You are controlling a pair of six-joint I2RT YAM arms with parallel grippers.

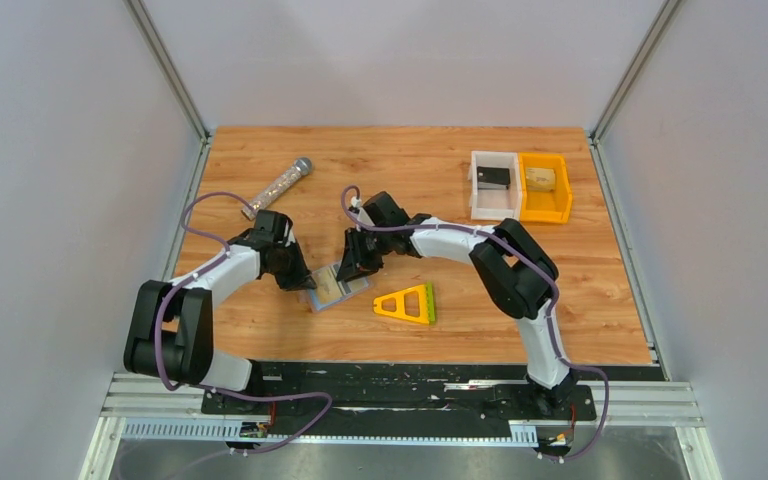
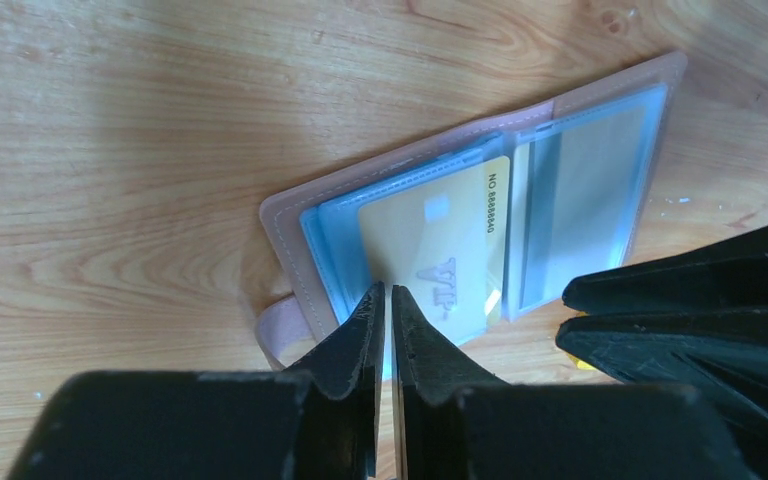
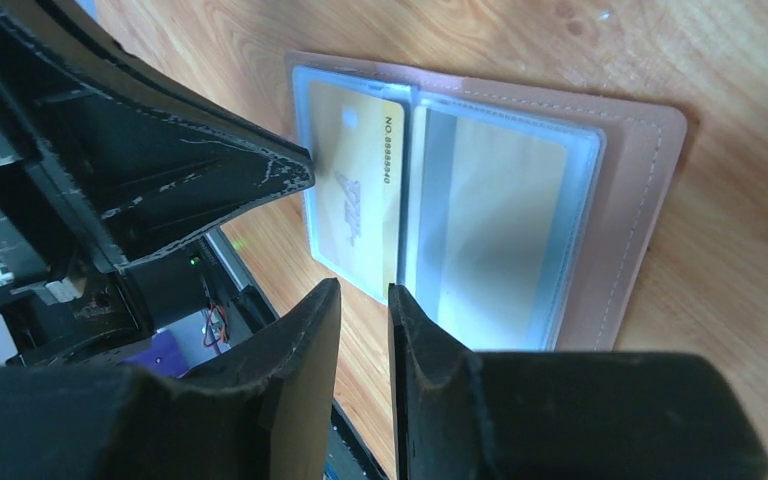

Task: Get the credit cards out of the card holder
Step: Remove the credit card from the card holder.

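The card holder point(image 1: 335, 288) lies open on the wood, with a pinkish-brown cover point(image 2: 600, 90) and clear bluish sleeves. A gold credit card point(image 2: 430, 240) sits in the left sleeve, and a second tan card point(image 3: 500, 220) shows in the other sleeve. My left gripper point(image 2: 388, 292) comes in low at the gold card's near edge, its jaws closed to a hairline on that edge. My right gripper point(image 3: 363, 288) is beside the left one at the holder's near edge, jaws a narrow gap apart with only wood between them. One of its fingertips point(image 3: 400, 300) is at the sleeve's edge.
A yellow-and-green triangular frame point(image 1: 407, 304) lies just right of the holder. A white bin point(image 1: 493, 185) and an orange bin point(image 1: 545, 187) stand at the back right. A glittery tube point(image 1: 275, 187) lies at the back left.
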